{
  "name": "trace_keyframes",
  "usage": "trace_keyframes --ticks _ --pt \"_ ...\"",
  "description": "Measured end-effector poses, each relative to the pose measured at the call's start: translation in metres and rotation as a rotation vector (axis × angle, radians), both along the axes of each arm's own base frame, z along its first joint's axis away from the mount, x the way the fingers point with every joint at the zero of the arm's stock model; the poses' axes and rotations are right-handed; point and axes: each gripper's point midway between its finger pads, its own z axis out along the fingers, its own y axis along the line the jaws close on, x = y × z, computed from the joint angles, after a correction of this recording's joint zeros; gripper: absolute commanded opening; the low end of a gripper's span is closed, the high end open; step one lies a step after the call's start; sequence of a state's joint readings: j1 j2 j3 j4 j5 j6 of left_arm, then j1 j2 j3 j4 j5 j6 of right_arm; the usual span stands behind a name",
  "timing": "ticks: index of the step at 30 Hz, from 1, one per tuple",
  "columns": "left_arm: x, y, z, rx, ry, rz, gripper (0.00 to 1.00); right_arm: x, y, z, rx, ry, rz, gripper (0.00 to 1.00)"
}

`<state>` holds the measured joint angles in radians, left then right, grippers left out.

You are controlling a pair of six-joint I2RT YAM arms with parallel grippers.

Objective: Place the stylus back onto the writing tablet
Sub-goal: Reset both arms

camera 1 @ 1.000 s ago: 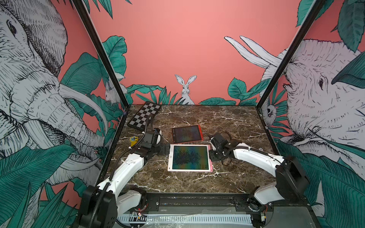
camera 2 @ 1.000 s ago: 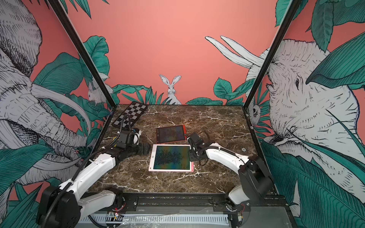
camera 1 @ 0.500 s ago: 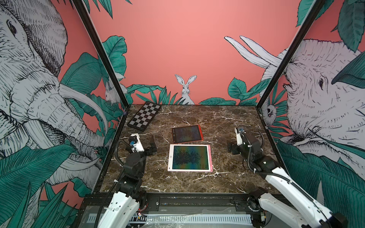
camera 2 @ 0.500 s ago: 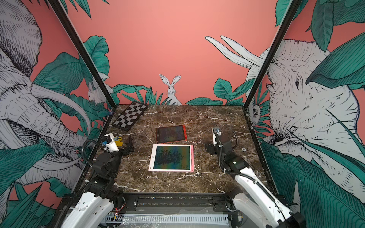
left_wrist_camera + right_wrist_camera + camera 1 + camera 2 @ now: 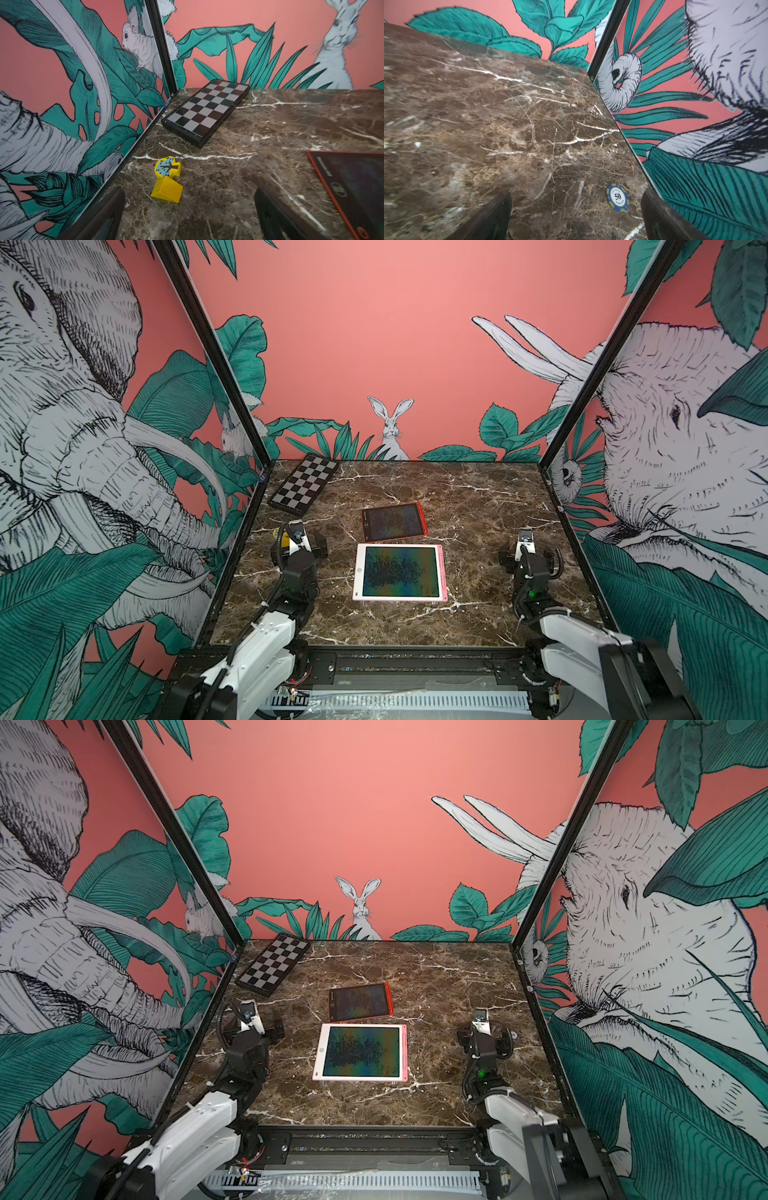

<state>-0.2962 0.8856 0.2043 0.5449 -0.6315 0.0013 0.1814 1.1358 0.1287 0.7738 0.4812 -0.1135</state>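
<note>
Nearest: left gripper [image 5: 298, 545] and right gripper [image 5: 527, 556] sit at their own sides of the marble table [image 5: 478, 506], jaws spread wide, nothing in either.

Change over the last second: both arms leave the writing tablet [image 5: 401, 572]. The right jaws, half closed at its right edge, go to wide.

Stylus [image 5: 441, 572]: a thin pink bar lies along the tablet's right edge, in both top views. Judgement: docked and released, so the task looks done. Cannot tell whether it is fully seated.

Around:
- Yellow tree toy [image 5: 167, 180] lies just ahead of the left gripper.
- Poker chip [image 5: 617, 197] lies ahead of the right gripper, near the wall.
- Red-framed tablet [image 5: 392, 522] lies just behind the writing tablet.
- Chessboard [image 5: 303, 485] lies in the far left corner.

Nothing obstructs the tablet.
</note>
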Motion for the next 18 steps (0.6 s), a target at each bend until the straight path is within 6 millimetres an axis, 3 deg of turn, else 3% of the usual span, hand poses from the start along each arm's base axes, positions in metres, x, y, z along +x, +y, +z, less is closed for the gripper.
trace_keyframes --ticks 4,8,12,18 --pt "0.006 0.016 -0.016 0.006 0.038 0.048 0.99 0.009 -0.001 -0.013 0.005 0.03 -0.006 0.99" --pt "0.01 0.025 -0.032 0.015 0.078 0.071 0.99 0.031 0.001 0.005 -0.003 0.0 -0.008 0.99" --pt "0.017 0.02 -0.043 0.026 0.107 0.037 0.99 0.055 0.004 0.02 -0.008 -0.006 0.005 0.99" --pt "0.031 0.013 -0.051 0.034 0.12 -0.016 0.99 0.063 -0.003 0.012 0.029 0.051 0.028 0.99"
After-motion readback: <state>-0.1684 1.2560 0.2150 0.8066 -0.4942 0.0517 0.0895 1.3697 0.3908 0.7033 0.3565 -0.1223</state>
